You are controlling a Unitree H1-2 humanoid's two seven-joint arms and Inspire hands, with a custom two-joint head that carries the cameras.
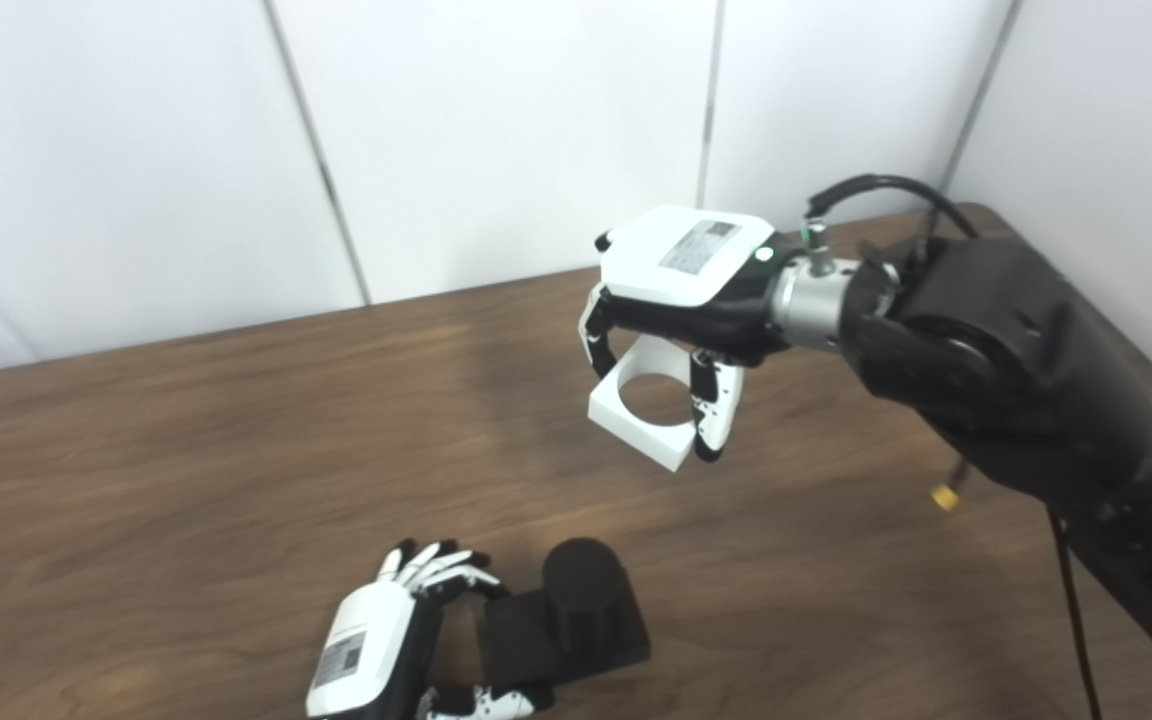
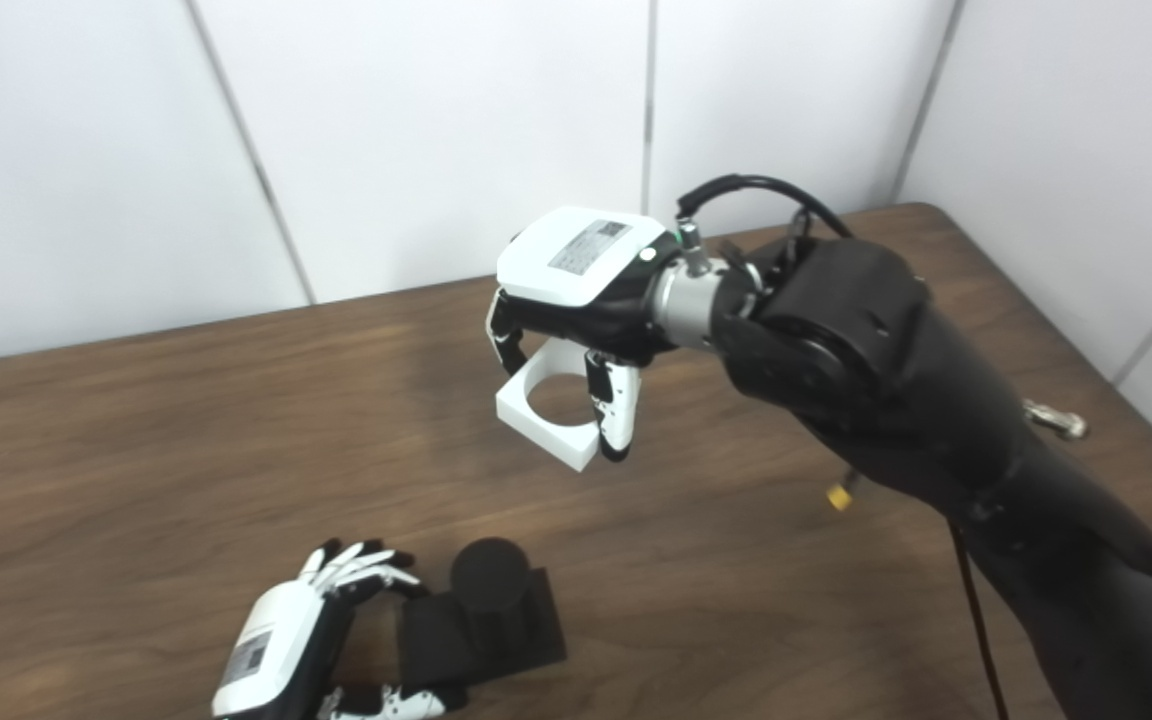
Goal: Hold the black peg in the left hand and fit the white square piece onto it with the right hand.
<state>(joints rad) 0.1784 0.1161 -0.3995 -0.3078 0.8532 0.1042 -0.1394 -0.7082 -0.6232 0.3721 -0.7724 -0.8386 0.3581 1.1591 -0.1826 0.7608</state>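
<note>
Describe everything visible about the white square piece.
The white square piece is a matte, plastic-looking block with a large round hole through its middle. It hangs tilted above the wooden table, touching nothing but the right hand, whose fingers clasp its edges from above. It is apart from the black peg, which stands nearer the camera at the left hand.

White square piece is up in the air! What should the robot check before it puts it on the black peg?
1. Right hand holds the white square piece: ok, fingers on both sides.
2. Left hand steadies the black peg: ok, fingers wrap its flat base.
3. Peg standing upright: ok, round top faces up.
4. Hole lined up over the peg: not ok, the piece hangs farther back on the table and looks tilted.
5. Path down to the peg free: ok, nothing between them.
6. Hole wide enough for the peg: cannot tell.
</note>
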